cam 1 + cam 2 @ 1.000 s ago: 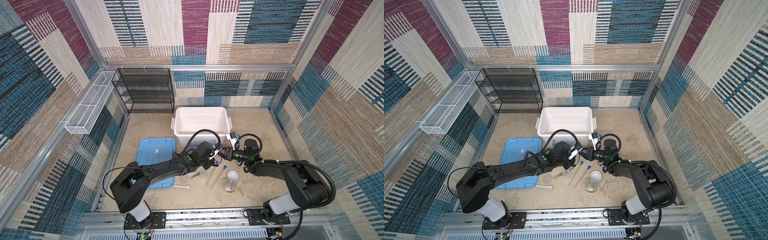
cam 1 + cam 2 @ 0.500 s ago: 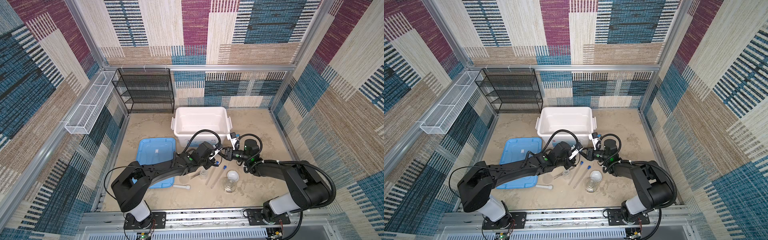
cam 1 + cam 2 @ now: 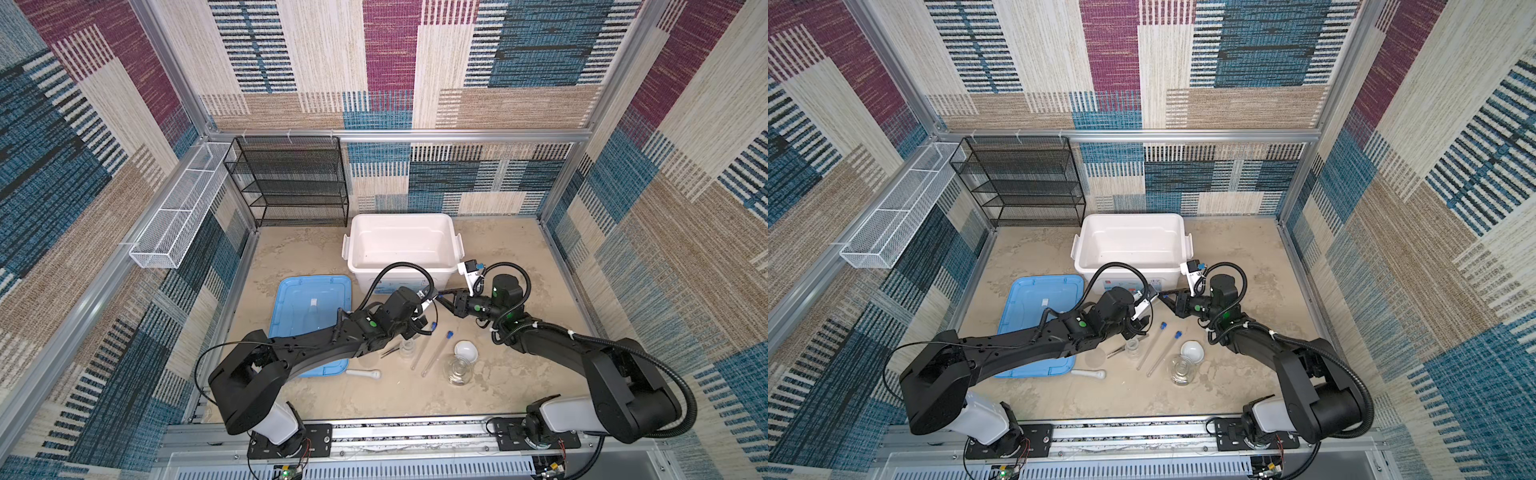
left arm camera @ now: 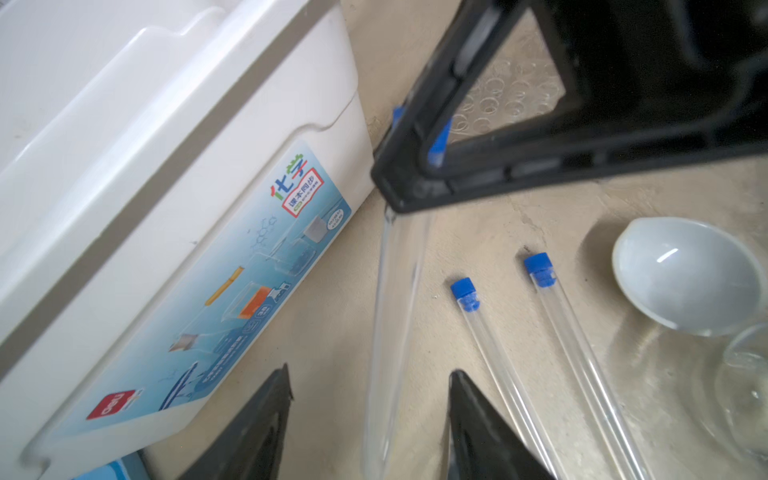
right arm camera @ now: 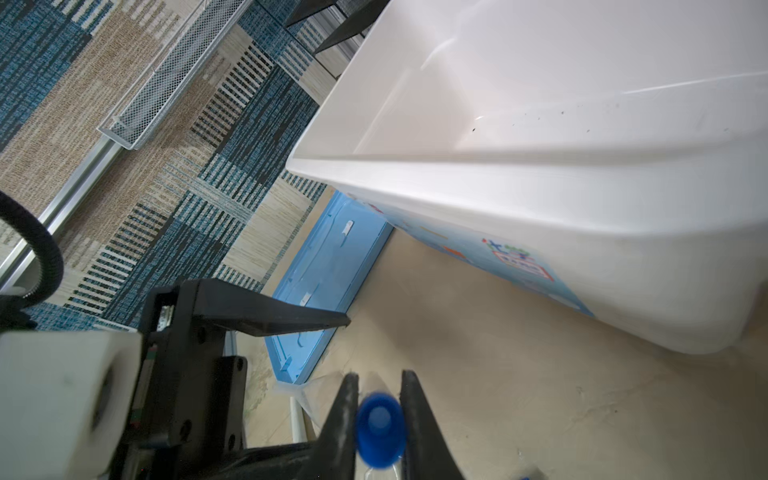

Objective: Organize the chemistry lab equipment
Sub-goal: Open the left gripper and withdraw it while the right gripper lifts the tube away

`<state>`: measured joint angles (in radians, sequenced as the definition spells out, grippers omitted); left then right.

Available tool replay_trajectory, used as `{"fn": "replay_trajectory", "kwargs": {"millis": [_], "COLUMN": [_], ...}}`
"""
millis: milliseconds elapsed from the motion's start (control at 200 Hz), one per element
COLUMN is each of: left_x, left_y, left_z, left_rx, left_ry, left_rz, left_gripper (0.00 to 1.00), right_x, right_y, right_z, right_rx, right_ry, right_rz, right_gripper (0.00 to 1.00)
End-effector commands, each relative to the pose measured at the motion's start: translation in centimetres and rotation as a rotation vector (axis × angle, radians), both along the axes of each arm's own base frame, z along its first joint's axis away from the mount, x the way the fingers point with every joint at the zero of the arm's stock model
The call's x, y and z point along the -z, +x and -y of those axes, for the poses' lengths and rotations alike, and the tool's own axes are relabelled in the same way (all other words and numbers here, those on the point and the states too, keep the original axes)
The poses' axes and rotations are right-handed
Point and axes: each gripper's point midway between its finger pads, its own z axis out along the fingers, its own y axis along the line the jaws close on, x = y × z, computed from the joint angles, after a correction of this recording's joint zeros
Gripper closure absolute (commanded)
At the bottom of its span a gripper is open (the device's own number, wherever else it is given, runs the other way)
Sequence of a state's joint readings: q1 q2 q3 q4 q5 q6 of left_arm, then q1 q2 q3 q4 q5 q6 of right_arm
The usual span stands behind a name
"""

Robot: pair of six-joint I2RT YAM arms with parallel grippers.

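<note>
Beside bin [image 3: 401,215]: right tool [image 5: 379,386] clamps test tube [image 5: 380,430]; left tool [image 4: 370,370] parted.

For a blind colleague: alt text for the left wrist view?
The right gripper clamps a long clear blue-capped test tube running through the open left gripper. Two more tubes and a small white bowl lie nearby.

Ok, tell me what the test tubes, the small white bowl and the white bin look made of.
The test tubes: clear glass or hard plastic, see-through walls, blue plastic-looking caps. The small white bowl: probably glazed ceramic, glossy with a sharp highlight. The white bin: smooth moulded plastic, rounded rim, printed label.
</note>
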<state>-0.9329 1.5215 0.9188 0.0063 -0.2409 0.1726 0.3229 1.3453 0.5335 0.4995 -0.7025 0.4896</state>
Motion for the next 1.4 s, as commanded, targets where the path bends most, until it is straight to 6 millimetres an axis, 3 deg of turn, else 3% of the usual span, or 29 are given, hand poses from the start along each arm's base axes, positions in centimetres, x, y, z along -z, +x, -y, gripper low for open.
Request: {"fn": "replay_trajectory", "kwargs": {"millis": [0,240,556,781,1017,1392], "left_x": [-1.7,-0.1,0.7,0.7,1.0,1.5], "left_y": [0.7,0.3,0.2,0.4,0.5,0.3], "left_z": [-0.9,-3.3,-3.1,-3.4,-3.4,-3.6], "left_rx": [-0.075,-0.159,-0.173,-0.19,-0.203,-0.215], "left_ry": [-0.08,-0.035,-0.031,-0.026,-0.027,-0.027], "left_rz": [0.067,0.045,0.0,0.014,0.003,-0.008], "left_gripper": [0.25,0.19,0.2,0.19,0.18,0.16], "right_x": [-0.7,-3.2,-5.2,-5.3,-4.6,-3.6], "right_y": [0.8,2.2,3.4,3.8,4.2,4.7], "right_z": [1.1,4.8,8.7,11.1,11.7,10.9], "right_rx": [0.069,0.249,0.408,0.505,0.536,0.512], "right_ry": [-0.086,-0.316,-0.532,-0.646,-0.677,-0.692], "right_rz": [0.046,0.111,0.108,0.1,0.109,0.124], "right_gripper": [0.81,0.81,0.83,0.83,0.84,0.83]}}
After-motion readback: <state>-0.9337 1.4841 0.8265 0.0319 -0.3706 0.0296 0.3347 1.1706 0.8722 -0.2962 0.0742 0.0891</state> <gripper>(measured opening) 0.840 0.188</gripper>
